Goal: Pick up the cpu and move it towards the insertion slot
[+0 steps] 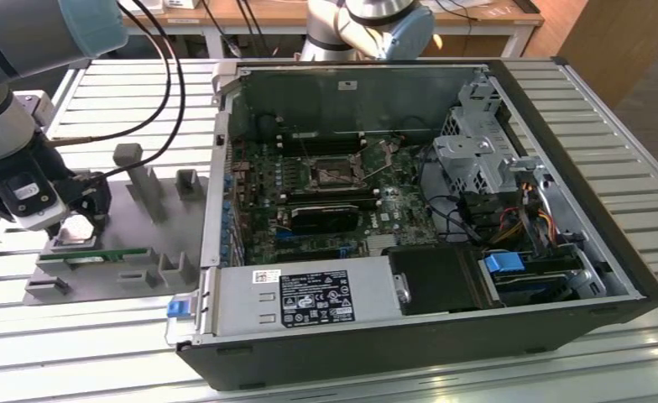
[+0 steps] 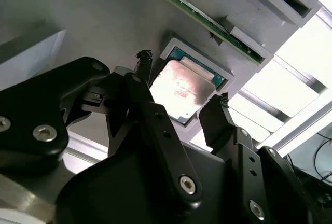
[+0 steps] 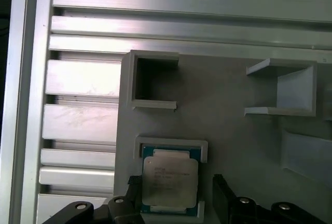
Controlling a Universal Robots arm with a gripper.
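Note:
The cpu (image 3: 170, 182), a square chip with a silvery top and a green rim, lies in a recess of the grey fixture plate (image 3: 233, 115) at the exterior view's left. My gripper (image 1: 77, 220) is low over the cpu (image 1: 77, 230). In both wrist views the black fingertips (image 2: 220, 105) stand on either side of the cpu (image 2: 181, 86) with small gaps, so the gripper (image 2: 182, 81) is open around it. The insertion slot (image 1: 335, 172), a metal-framed socket with a dark centre, sits on the motherboard inside the open computer case, well off toward the exterior view's right.
A long green memory stick (image 1: 100, 254) lies on the fixture beside the cpu. Grey posts (image 1: 138, 172) rise from the plate. The case wall (image 1: 219, 168) stands between the fixture and the motherboard. The base of the robot arm (image 1: 374, 25) stands behind the case.

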